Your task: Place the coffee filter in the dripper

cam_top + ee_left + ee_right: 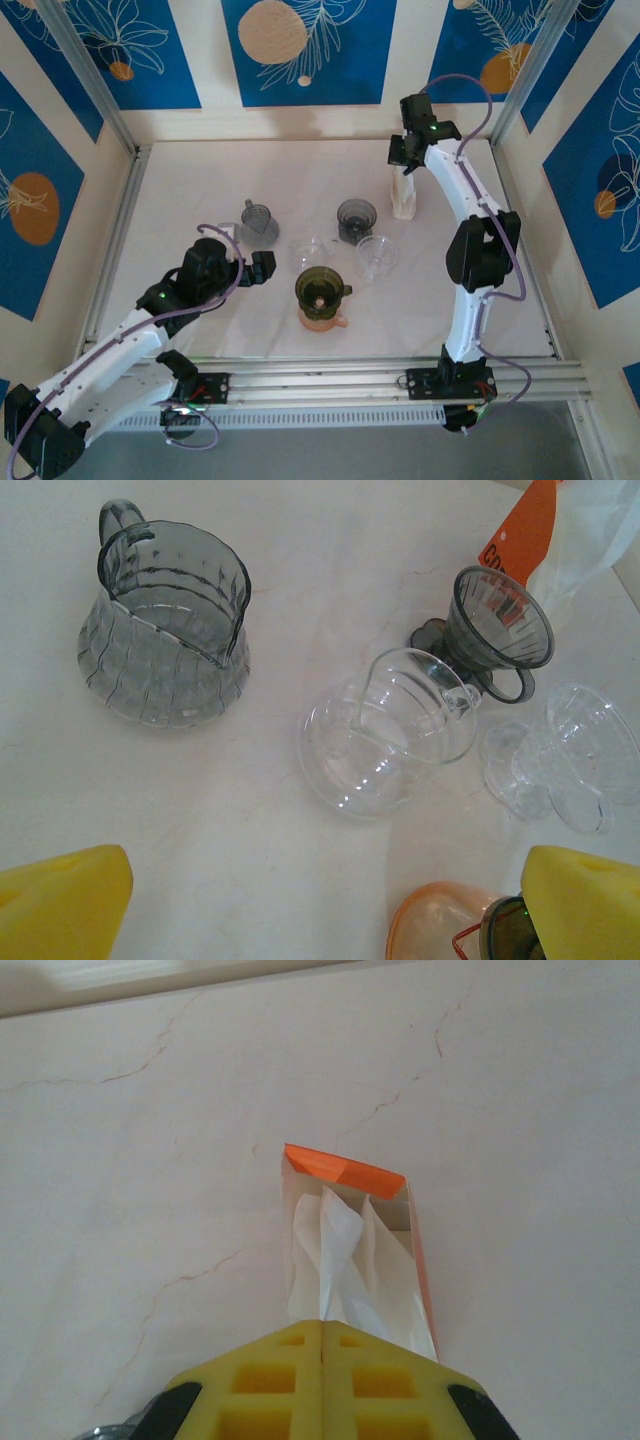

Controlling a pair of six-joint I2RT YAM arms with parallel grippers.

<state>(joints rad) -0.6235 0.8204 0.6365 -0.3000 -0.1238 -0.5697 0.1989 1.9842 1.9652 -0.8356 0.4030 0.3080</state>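
my right end effector (322, 1328), pinched shut on a white coffee filter (335, 1245) partly inside its orange box (345, 1172), far right of the table (200, 180); my left end effector (260, 268), spread wide, beside the dark dripper (322, 287).

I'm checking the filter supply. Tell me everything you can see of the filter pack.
The filter pack is a slim orange-and-white carton with its top flap open, standing upright on the pale table toward its far right. White folded paper filters poke out. The right claw, shut, appears to pinch one of them at the pack's mouth.
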